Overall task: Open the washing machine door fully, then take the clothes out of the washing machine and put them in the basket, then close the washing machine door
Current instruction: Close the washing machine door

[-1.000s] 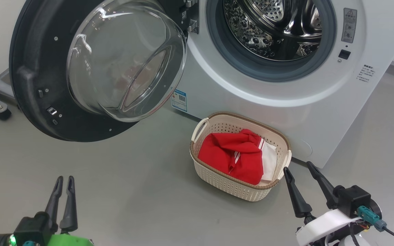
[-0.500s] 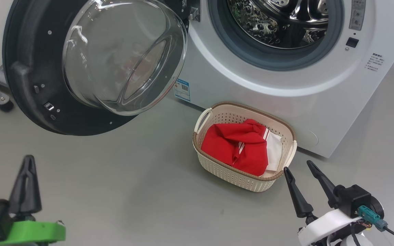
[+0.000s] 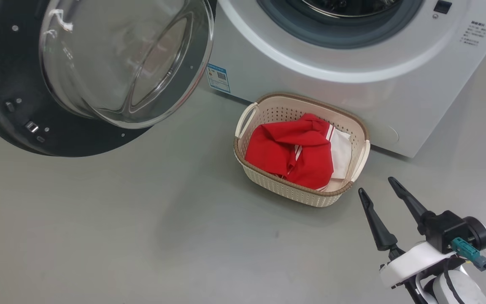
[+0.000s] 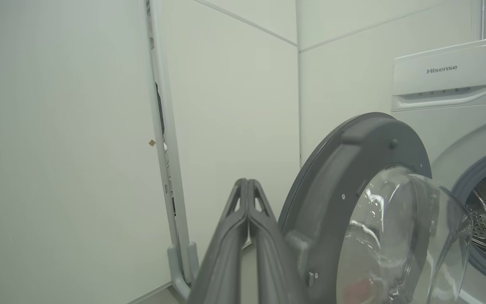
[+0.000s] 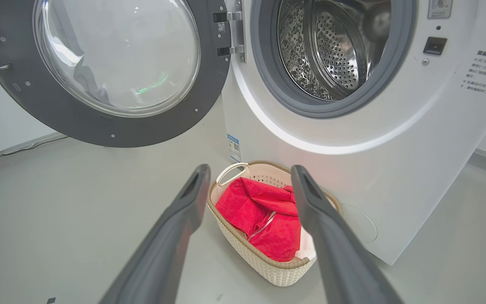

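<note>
Head looks down, all views share door [image 5: 112, 131]

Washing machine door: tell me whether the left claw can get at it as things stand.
Probably yes. In the left wrist view the shut left claw points beside the dark rim of the open washing machine door, with nothing visible between them.

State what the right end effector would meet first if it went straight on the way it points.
Most likely the washing machine's front, by the door opening: the right end effector points nearly level, above the basket with the red clothes in it. Depth is unclear.
</note>
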Controlling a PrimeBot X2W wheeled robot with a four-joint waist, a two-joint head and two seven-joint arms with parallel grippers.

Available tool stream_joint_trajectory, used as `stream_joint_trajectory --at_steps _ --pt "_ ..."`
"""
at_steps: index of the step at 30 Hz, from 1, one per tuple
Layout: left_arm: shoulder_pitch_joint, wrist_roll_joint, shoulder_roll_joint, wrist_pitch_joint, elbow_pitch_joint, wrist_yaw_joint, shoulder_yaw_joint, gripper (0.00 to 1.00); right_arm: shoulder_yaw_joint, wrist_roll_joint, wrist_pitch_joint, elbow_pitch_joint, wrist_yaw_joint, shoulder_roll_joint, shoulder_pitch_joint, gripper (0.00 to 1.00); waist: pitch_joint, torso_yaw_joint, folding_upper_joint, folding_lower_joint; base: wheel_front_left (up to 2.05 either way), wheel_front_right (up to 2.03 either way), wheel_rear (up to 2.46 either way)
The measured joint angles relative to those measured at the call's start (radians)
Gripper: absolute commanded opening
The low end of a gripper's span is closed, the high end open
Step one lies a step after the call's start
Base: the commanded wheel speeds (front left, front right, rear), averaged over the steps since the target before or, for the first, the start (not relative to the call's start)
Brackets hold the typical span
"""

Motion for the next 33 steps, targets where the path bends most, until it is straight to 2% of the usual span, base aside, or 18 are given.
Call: stream_joint_trajectory --at_steps 4,7,8,11,15,17,20,22,24,29,33 --pt "-0.094 -0.148 0.026 0.062 0.045 -0.003 0.089 0.00 -0.001 -0.007 0.008 -0.018 0.000 -0.019 -0.024 1.00 0.039 -0.020 0.0000 0.0000 0.00 0.00 0.00" --pt "-0.157 -0.218 0.070 0.110 0.100 -0.003 0.152 0.00 -0.002 -0.007 0.010 -0.030 0.000 -0.032 -0.041 1.00 0.069 -0.037 0.0000 0.0000 0.00 0.00 0.00" --pt "-0.194 -0.258 0.101 0.144 0.147 -0.003 0.196 0.00 -0.002 -0.007 0.017 -0.034 0.000 -0.039 -0.050 1.00 0.088 -0.049 0.0000 0.0000 0.00 0.00 0.00" --pt "-0.255 -0.344 0.120 0.195 0.220 0.003 0.255 0.00 -0.002 -0.008 0.017 -0.040 0.000 -0.046 -0.061 1.00 0.115 -0.067 0.0000 0.0000 0.00 0.00 0.00" --pt "-0.378 -0.538 0.109 0.290 0.324 0.040 0.337 0.00 0.002 -0.008 0.018 -0.044 0.000 -0.058 -0.079 1.00 0.146 -0.093 0.0000 0.0000 0.00 0.00 0.00" --pt "-0.444 -0.634 0.094 0.345 0.374 0.074 0.379 0.00 0.011 -0.009 0.019 -0.044 0.000 -0.062 -0.089 1.00 0.158 -0.108 0.0000 0.0000 0.00 0.00 0.00" --pt "-0.515 -0.722 0.092 0.414 0.444 0.137 0.433 0.00 0.019 -0.010 0.019 -0.046 0.000 -0.064 -0.100 1.00 0.173 -0.130 0.0000 0.0001 0.00 0.00 0.00" --pt "-0.541 -0.750 0.103 0.464 0.490 0.186 0.459 0.00 0.023 -0.010 0.019 -0.046 0.000 -0.065 -0.106 1.00 0.180 -0.144 0.0000 0.0000 0.00 0.00 0.00" --pt "-0.552 -0.760 0.119 0.497 0.523 0.212 0.474 0.00 0.024 -0.010 0.019 -0.046 0.000 -0.065 -0.112 1.00 0.186 -0.158 0.0000 0.0000 0.00 0.00 0.00" --pt "-0.596 -0.783 0.166 0.540 0.587 0.215 0.514 0.00 0.025 -0.010 0.019 -0.045 0.000 -0.066 -0.117 1.00 0.198 -0.189 0.0000 0.0000 0.00 0.00 0.00" --pt "-0.611 -0.782 0.191 0.572 0.633 0.215 0.508 0.00 0.023 -0.010 0.019 -0.042 0.000 -0.066 -0.120 1.00 0.205 -0.209 0.0000 0.0000 0.00 0.00 0.00"
